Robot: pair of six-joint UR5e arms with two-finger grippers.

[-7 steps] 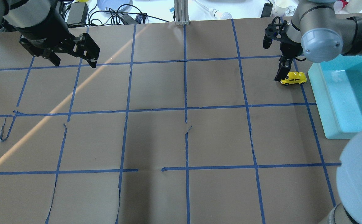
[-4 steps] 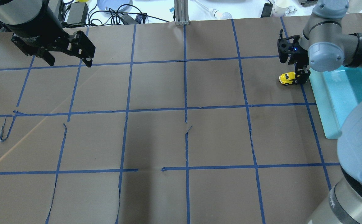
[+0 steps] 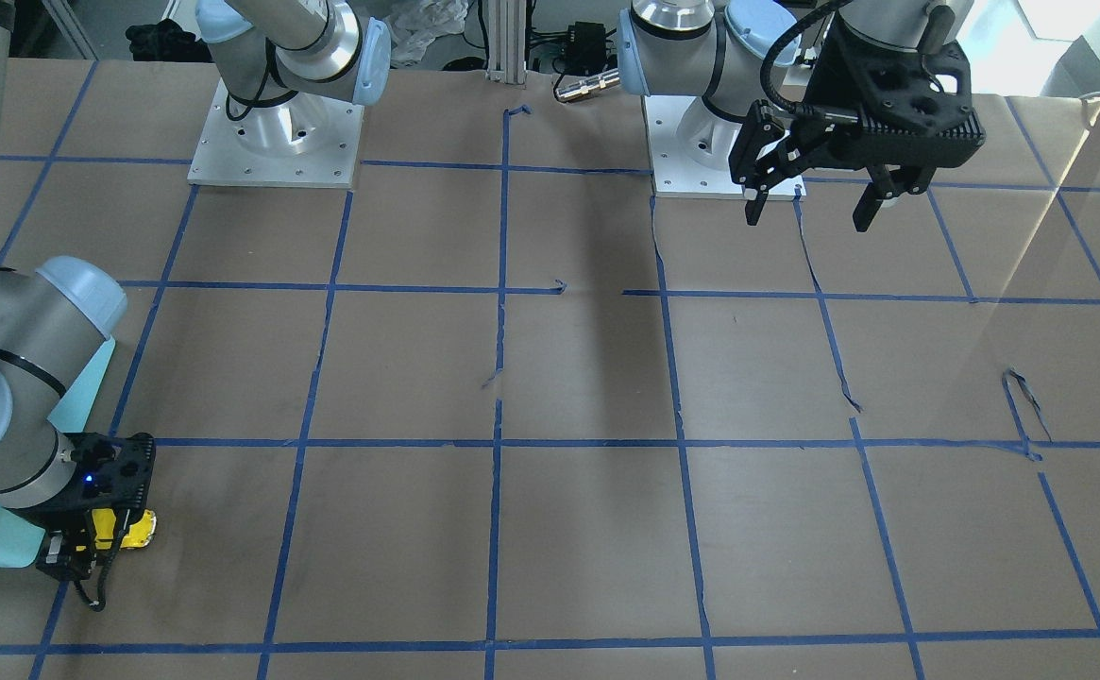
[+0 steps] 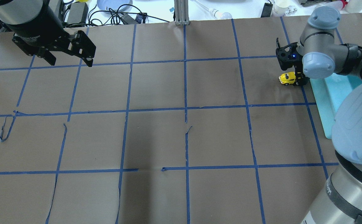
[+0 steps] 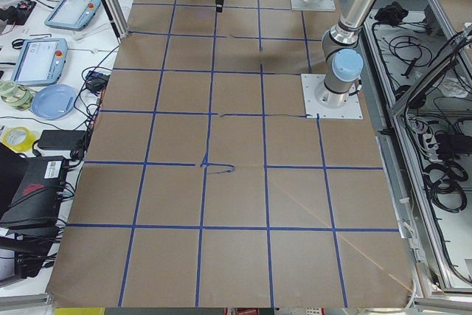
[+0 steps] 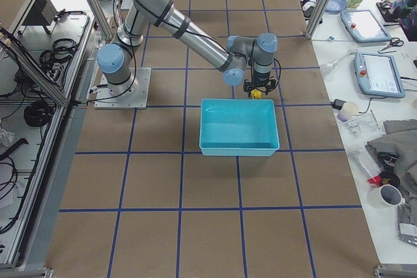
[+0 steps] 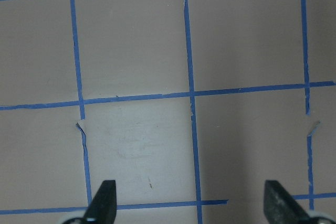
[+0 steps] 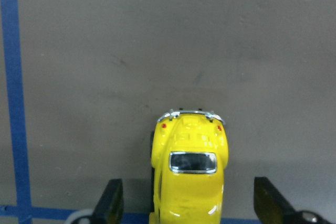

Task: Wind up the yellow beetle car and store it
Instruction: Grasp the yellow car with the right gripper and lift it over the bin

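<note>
The yellow beetle car point(image 4: 287, 78) stands on the brown paper just left of the teal bin point(image 4: 323, 90). In the right wrist view the car point(image 8: 190, 174) sits between the two fingers with a gap on each side. My right gripper point(image 4: 299, 81) is open, low over the car's front half, and hides part of it. The car also shows in the front view point(image 3: 132, 531) under the right gripper point(image 3: 77, 555). My left gripper point(image 4: 71, 63) is open and empty, high over the far left of the table, with only bare paper below it point(image 7: 191, 203).
The teal bin point(image 6: 238, 103) is open-topped, with nothing showing inside, and lies right beside the car. Blue tape lines grid the brown paper. Cables, a plate and tablets lie beyond the far table edge. My right arm's elbow point(image 4: 355, 130) covers the near right corner.
My right gripper turned and moved from beside the car to straddle its front; the car's visible part sits slightly further left. The right elbow swung farther away. The left gripper shifted a little left.
</note>
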